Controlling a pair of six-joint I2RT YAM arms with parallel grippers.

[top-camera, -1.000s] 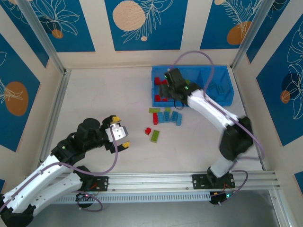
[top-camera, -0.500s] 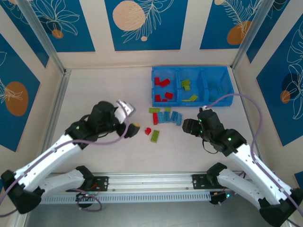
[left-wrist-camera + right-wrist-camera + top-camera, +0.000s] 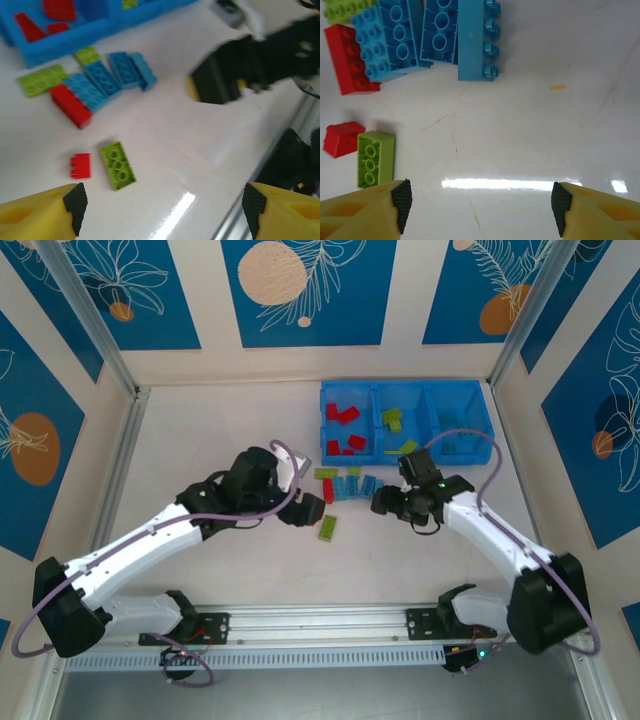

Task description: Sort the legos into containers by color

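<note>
Roughly halfway, by my reckoning; the blue tray [image 3: 400,387] sits at the far right of the table, and its three bins already carry colour. Red bricks [image 3: 348,417] are in the left bin, four or five as far as I can make out; green bricks [image 3: 392,421] are in the middle bin, two or three; the right bin [image 3: 462,430] is blue on blue, so I can't count what's in there.

What's left is the loose pile just in front of the tray. Counting from the left wrist view: four light blue bricks [image 3: 102,77] packed side by side, one tipped on its edge; a long red brick [image 3: 70,106] against the end of that row; a long green brick [image 3: 42,80] beside it; a short green one [image 3: 87,54] close to the tray wall. Then, apart from the cluster and nearer the arm bases, a small red brick [image 3: 80,166] and a green brick [image 3: 117,165] lie just beside each other. So nine are out: four blue, three green, two red.

The left gripper [image 3: 164,204] hovers just short of that near pair, fingers spread wide, nothing in them; the right gripper [image 3: 481,206] hangs over bare table just short of the blue row, likewise wide open and empty. My guess is each takes one brick next.
</note>
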